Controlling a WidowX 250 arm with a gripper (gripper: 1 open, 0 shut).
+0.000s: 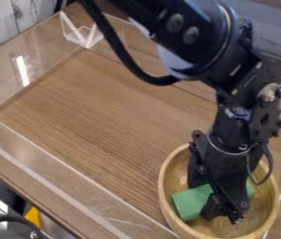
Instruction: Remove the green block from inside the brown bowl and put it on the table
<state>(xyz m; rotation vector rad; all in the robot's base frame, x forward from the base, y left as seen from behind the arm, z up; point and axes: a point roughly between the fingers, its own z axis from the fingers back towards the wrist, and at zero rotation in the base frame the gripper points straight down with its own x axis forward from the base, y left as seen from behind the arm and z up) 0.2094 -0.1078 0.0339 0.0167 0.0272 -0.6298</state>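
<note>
The brown bowl (pixel 172 175) sits on the table (pixel 105 112) at the near right corner. Inside it lies the green block (pixel 190 201), with both its ends showing. My black gripper (pixel 229 205) points straight down into the bowl, and its fingers are shut on the block's middle, which they hide. The arm rises from there toward the top of the frame and covers the bowl's far rim.
Low clear acrylic walls (pixel 36 58) edge the tabletop on the left and front. A clear acrylic corner piece (pixel 80 34) stands at the back. Bare wood-grain surface stretches left of the bowl. A dark object (pixel 6 222) lies outside the wall at the lower left.
</note>
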